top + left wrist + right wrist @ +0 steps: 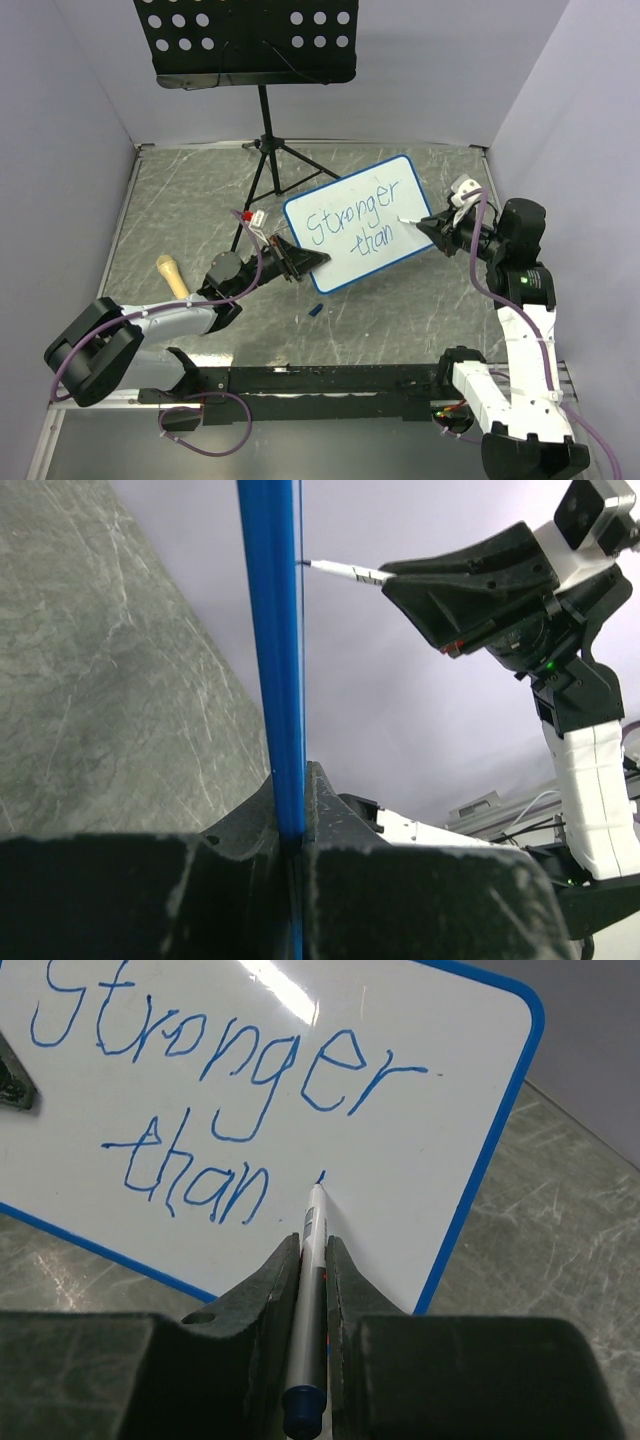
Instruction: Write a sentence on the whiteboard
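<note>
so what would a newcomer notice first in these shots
Mid-table, the blue-framed whiteboard is held up, its edge clamped in the left tool, with the sentence reading "Stronger than" in blue. The right tool holds a marker, tip at the board just after "than". A black perforated music stand rises behind.

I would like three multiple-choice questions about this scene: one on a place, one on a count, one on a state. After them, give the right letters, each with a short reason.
1. Where on the whiteboard is the tip of the marker?
A. above "Stronger"
B. just right of "than"
C. on the bottom frame

2. How many whole words does the sentence have?
A. one
B. two
C. four

3. In what state is the left gripper?
A. shut on the whiteboard's edge
B. open above the table
C. shut on the marker

Answers:
1 B: the tip sits at a short new stroke after "than".
2 B: only "Stronger" and "than" are written.
3 A: the left wrist view shows the blue edge clamped between its fingers.
</note>
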You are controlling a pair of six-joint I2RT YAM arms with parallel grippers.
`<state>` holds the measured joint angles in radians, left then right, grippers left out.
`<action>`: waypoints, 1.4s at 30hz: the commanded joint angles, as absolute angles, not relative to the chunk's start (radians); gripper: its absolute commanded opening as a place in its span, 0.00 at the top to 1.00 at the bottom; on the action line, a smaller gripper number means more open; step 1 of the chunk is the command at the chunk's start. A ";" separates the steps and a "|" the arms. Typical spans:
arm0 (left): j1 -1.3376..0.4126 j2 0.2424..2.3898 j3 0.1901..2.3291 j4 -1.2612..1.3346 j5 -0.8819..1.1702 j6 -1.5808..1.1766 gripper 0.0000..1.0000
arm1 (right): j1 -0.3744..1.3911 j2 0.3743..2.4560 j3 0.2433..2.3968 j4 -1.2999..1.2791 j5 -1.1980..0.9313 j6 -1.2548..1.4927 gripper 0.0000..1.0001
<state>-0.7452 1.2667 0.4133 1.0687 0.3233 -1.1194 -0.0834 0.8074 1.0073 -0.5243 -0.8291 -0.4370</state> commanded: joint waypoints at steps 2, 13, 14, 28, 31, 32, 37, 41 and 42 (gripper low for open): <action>-0.730 1.223 0.445 1.224 0.288 -1.121 0.99 | -0.092 0.764 0.988 -0.587 -0.850 -0.483 1.00; -0.724 1.221 0.436 1.223 0.299 -1.126 0.99 | -0.091 0.759 0.971 -0.560 -0.856 -0.462 1.00; -0.726 1.221 0.437 1.223 0.307 -1.126 0.99 | -0.091 0.764 0.979 -0.549 -0.857 -0.448 1.00; -0.726 1.272 0.463 1.256 0.376 -1.140 0.99 | -0.091 0.819 1.006 -0.422 -0.845 -0.379 1.00; -0.724 1.282 0.465 1.270 0.383 -1.144 0.99 | -0.091 0.827 1.008 -0.411 -0.842 -0.373 1.00; -0.726 1.282 0.463 1.273 0.383 -1.147 0.99 | -0.091 0.828 1.008 -0.413 -0.841 -0.371 1.00; -0.724 1.275 0.460 1.249 0.358 -1.146 0.99 | -0.091 0.819 1.008 -0.443 -0.836 -0.394 1.00; -0.724 1.250 0.446 1.197 0.292 -1.143 0.99 | -0.091 0.784 1.006 -0.468 -0.857 -0.397 1.00; -0.723 1.247 0.445 1.190 0.275 -1.144 0.99 | -0.091 0.778 1.009 -0.471 -0.859 -0.399 1.00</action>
